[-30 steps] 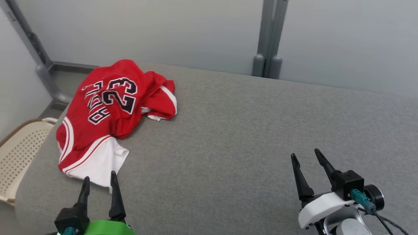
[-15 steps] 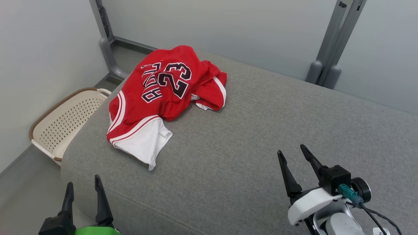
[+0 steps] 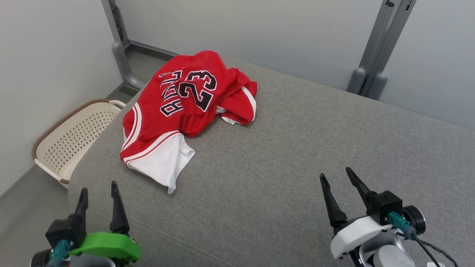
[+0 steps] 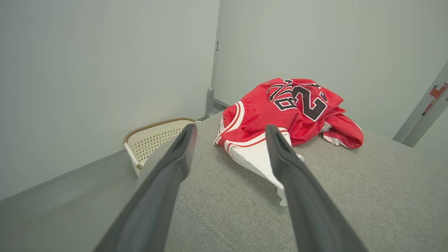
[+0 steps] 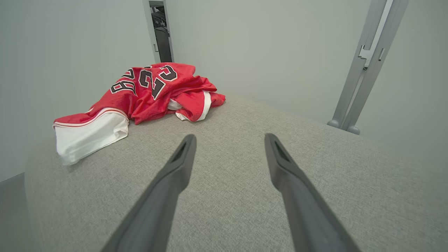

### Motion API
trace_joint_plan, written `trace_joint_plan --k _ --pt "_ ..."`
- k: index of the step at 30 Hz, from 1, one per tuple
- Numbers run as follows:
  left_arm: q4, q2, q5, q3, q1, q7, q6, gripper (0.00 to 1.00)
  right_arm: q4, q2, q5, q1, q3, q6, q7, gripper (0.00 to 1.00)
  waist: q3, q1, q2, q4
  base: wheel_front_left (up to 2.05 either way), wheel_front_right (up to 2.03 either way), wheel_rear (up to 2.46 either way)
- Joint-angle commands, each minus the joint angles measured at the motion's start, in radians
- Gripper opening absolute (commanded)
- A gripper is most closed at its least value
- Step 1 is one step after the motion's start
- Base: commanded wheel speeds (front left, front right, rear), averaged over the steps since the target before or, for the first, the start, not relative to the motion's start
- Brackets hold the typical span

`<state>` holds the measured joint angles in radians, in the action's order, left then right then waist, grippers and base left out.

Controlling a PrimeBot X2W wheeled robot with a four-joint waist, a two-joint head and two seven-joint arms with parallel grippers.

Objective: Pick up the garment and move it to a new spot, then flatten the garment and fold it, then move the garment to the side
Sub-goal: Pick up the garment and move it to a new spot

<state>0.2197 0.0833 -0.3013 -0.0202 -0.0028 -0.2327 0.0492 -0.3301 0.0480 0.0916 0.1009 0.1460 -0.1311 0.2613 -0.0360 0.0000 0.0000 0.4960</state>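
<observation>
The garment (image 3: 182,107) is a red jersey with black-and-white lettering, the number 23 and a white panel. It lies crumpled at the far left of a grey padded surface (image 3: 282,148). In the left wrist view the garment (image 4: 280,112) sits just beyond the fingers. From the right wrist view the garment (image 5: 140,98) is far off to the left. My left gripper (image 3: 98,188) hovers open over the surface's near left corner, short of the white hem. At the near right, my right gripper (image 3: 336,174) stands open above bare fabric. Nothing is between either pair of fingers.
A cream perforated basket (image 3: 63,142) stands on the floor left of the surface. Grey metal posts rise behind it at the left (image 3: 118,44) and right (image 3: 374,55). Pale walls close in at the back and left.
The head camera turned left in the first half second, shifting the whole picture right. Since then my left gripper has moved forward a little toward the garment. The garment has not moved.
</observation>
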Motion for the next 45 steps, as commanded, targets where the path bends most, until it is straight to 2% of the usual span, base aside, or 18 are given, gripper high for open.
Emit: trace_joint_plan --k 1,11,20,28,32,36,39,40,41,45 --pt "0.033 0.008 -0.008 -0.005 -0.041 0.019 -0.014 1.0 0.007 0.004 -0.011 -0.014 0.0 0.001 0.003 1.0 0.007 0.0 0.0 -0.012 0.0 0.0 0.0" --pt "0.309 0.053 -0.09 0.027 -0.371 0.122 -0.067 1.0 0.078 0.004 -0.074 0.046 0.061 0.001 -0.061 1.0 0.132 0.0 0.0 -0.194 0.0 0.0 0.0" --pt "0.523 0.105 -0.164 0.074 -0.566 0.155 -0.11 1.0 0.161 0.005 -0.113 0.091 0.099 0.001 -0.108 1.0 0.27 0.0 0.0 -0.355 0.0 0.0 0.0" --pt "0.632 0.216 -0.156 0.105 -0.688 0.176 -0.077 1.0 0.248 0.003 -0.13 0.106 0.102 0.001 -0.125 1.0 0.401 0.0 0.0 -0.458 0.0 0.0 0.0" --pt "0.662 0.263 -0.156 0.104 -0.724 0.197 -0.081 1.0 0.271 0.003 -0.124 0.108 0.095 0.001 -0.125 1.0 0.447 0.0 0.0 -0.484 0.0 0.0 0.0" --pt "0.705 0.296 -0.154 0.115 -0.74 0.22 -0.04 1.0 0.276 0.003 -0.121 0.112 0.092 0.001 -0.121 1.0 0.464 0.0 0.0 -0.5 0.0 0.0 0.0" --pt "0.725 0.307 -0.15 0.126 -0.749 0.206 0.014 1.0 0.274 0.003 -0.117 0.112 0.085 0.001 -0.116 1.0 0.463 0.0 0.0 -0.503 0.0 0.0 0.0" --pt "0.728 0.309 -0.144 0.124 -0.748 0.199 0.025 0.4 0.271 0.003 -0.116 0.112 0.084 0.001 -0.116 1.0 0.458 0.0 0.0 -0.502 0.0 0.0 0.0" --pt "0.729 0.31 -0.139 0.122 -0.747 0.189 0.035 0.0 0.268 0.003 -0.113 0.111 0.083 0.001 -0.115 1.0 0.452 0.0 0.0 -0.501 0.0 0.0 0.0" --pt "0.714 0.317 -0.141 0.125 -0.737 0.138 0.029 0.0 0.253 0.003 -0.102 0.113 0.087 0.001 -0.105 1.0 0.416 0.0 0.0 -0.496 0.0 0.0 0.0"
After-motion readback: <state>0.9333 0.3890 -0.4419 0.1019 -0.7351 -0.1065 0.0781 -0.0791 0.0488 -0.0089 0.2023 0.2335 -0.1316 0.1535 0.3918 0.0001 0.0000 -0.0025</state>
